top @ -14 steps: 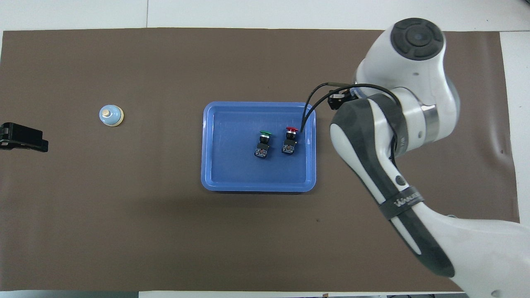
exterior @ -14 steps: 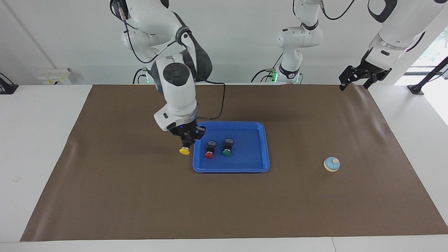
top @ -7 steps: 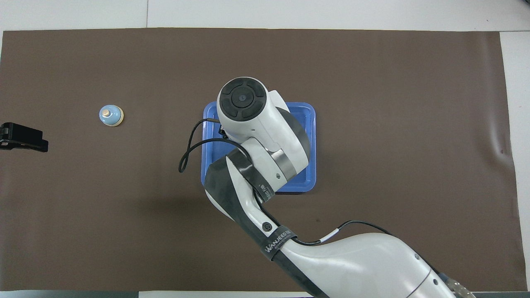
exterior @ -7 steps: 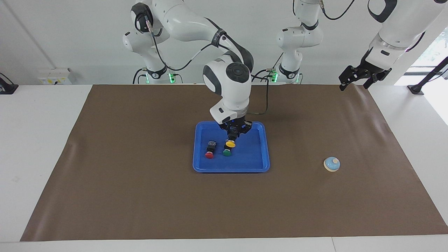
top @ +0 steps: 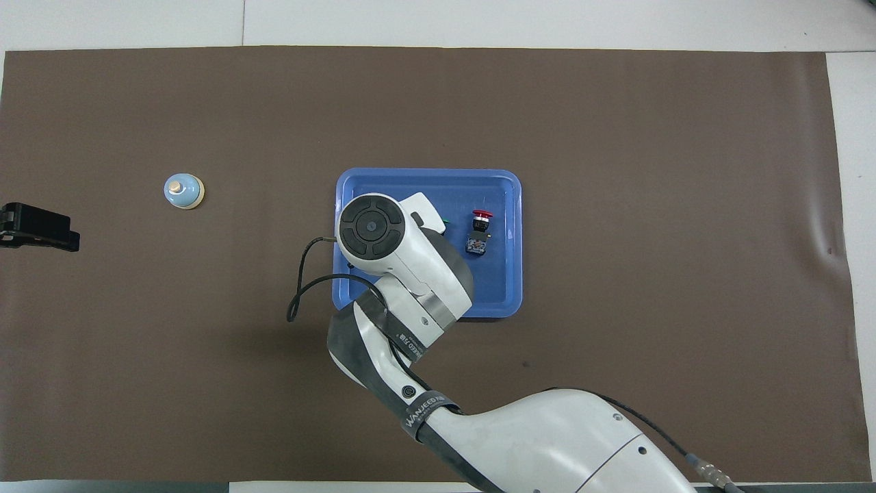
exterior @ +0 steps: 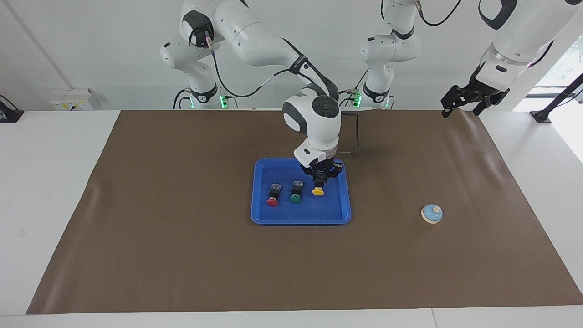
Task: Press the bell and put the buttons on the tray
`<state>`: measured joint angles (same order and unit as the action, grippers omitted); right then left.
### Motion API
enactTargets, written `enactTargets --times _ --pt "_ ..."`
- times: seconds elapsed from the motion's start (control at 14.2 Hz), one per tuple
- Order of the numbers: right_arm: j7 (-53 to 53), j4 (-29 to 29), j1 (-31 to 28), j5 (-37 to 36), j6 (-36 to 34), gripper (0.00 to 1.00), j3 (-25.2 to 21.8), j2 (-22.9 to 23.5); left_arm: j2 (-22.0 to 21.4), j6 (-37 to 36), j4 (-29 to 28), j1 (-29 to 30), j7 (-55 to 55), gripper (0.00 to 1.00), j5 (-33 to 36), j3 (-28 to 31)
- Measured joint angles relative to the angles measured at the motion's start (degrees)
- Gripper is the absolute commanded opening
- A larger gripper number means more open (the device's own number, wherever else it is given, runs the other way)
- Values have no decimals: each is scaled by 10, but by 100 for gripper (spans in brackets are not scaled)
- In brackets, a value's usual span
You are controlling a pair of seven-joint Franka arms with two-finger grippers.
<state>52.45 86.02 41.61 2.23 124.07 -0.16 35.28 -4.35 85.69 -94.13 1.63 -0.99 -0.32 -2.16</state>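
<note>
A white table (exterior: pixel 54 191) is being covered by a brown mat (exterior: pixel 182 255) before a pale wall (exterior: pixel 91 45). The yellow-capped black push-button (exterior: pixel 318 191) is being gripped by the right pincer (exterior: pixel 320 180) over the shallow bright-blue plastic tray (exterior: pixel 337 217). The left pincer (exterior: pixel 469 101) is being held open, waiting over the mat's edge.

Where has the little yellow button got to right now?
In the facing view the yellow button is held by the right gripper over the blue tray, beside the green button on the side toward the left arm's end of the table.

The blue tray (exterior: pixel 300 217) sits mid-table. The red button (exterior: pixel 273 198) and green button (exterior: pixel 295 194) lie in it side by side. The yellow button (exterior: pixel 318 190) hangs over it. The little blue bell (exterior: pixel 431 213) stands well apart.
</note>
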Motion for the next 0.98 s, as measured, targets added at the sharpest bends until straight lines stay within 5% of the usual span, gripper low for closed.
enactTargets --times 0.21,0.28,0.98 --pt "0 17 1 0 14 2 0 -3 0 0 0 0 0 100 0 0" --pt "1 18 1 0 14 99 0 -5 0 0 0 0 0 100 0 0" --pt "90 -15 -30 1 -40 100 -12 -53 0 0 0 0 0 100 0 0"
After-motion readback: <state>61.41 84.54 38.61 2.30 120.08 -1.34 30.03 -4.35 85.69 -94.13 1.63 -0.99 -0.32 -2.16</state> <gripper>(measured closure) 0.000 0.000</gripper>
